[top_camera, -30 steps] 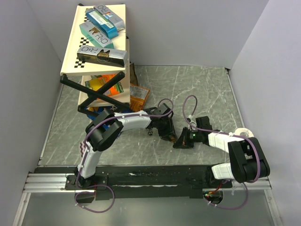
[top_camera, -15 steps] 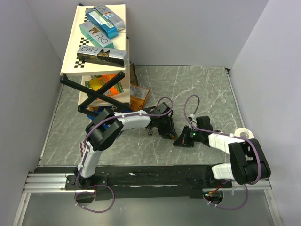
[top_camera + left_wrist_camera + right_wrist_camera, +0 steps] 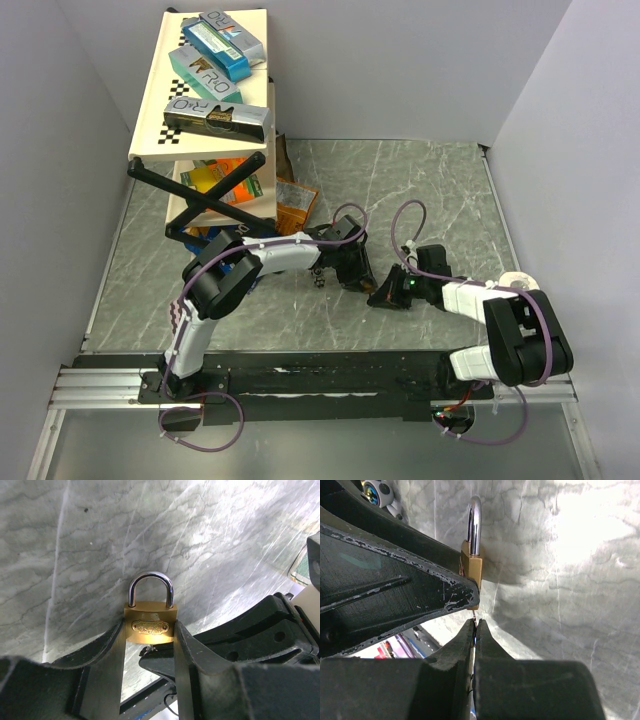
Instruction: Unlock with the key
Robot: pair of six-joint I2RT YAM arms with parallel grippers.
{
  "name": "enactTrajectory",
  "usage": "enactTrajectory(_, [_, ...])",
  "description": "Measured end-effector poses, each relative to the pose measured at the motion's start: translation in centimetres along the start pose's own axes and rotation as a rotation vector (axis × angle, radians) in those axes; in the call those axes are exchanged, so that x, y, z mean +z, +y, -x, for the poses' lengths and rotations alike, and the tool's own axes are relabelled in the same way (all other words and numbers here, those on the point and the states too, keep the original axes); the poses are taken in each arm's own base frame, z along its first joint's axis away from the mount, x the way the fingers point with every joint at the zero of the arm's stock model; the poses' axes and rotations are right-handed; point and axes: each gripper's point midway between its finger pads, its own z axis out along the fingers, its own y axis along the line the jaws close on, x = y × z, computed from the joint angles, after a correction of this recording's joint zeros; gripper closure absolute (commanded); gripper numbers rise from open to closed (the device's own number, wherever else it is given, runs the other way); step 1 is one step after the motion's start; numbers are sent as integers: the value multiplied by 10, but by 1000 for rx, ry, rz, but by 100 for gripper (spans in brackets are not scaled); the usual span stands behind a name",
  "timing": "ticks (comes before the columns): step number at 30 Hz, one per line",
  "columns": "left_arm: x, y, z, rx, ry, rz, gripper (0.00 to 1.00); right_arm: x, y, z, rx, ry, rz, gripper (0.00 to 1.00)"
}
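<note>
A brass padlock [image 3: 150, 614] with a silver shackle stands upright, pinched by its sides between the fingers of my left gripper [image 3: 149, 626]. The shackle looks closed. My right gripper [image 3: 477, 624] is shut on the key [image 3: 475, 614]. Only a thin sliver of the key shows, running from the fingertips up to the underside of the padlock [image 3: 472, 565]. In the left wrist view the key [image 3: 146, 649] sits just under the lock body. From above, the left gripper [image 3: 358, 280] and right gripper [image 3: 384, 295] meet at mid table, and the padlock is hidden between them.
A tilted cream shelf [image 3: 160, 100] with several snack boxes stands at the back left, with orange packets [image 3: 296, 208] beneath it. A small dark item [image 3: 320, 280] lies beside the left gripper. Grey walls close in the marble table [image 3: 440, 190].
Both grippers have crept slightly toward the back of the table together, still joined at the padlock. The grips look unchanged.
</note>
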Motion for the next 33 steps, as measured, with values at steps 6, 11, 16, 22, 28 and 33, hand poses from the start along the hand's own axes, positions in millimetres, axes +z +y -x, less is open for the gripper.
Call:
enactTrajectory(6, [0,0,3,0,-16,5,99,2,0,4,0,-11,4,100])
enactTrajectory(11, [0,0,7,-1,-28,7,99,5,0,7,4,-18,9,100])
enactTrajectory(16, [0,0,9,-9,-38,8,99,6,1,10,2,-28,10,100])
enactTrajectory(22, [0,-1,12,-13,-44,5,99,7,-1,13,-19,-43,3,100])
enactTrajectory(28, [0,-2,16,-20,-56,1,99,8,-1,17,-31,-61,-4,100])
enactTrajectory(33, [0,-3,17,-35,-58,-3,99,8,-1,18,-41,-66,-1,100])
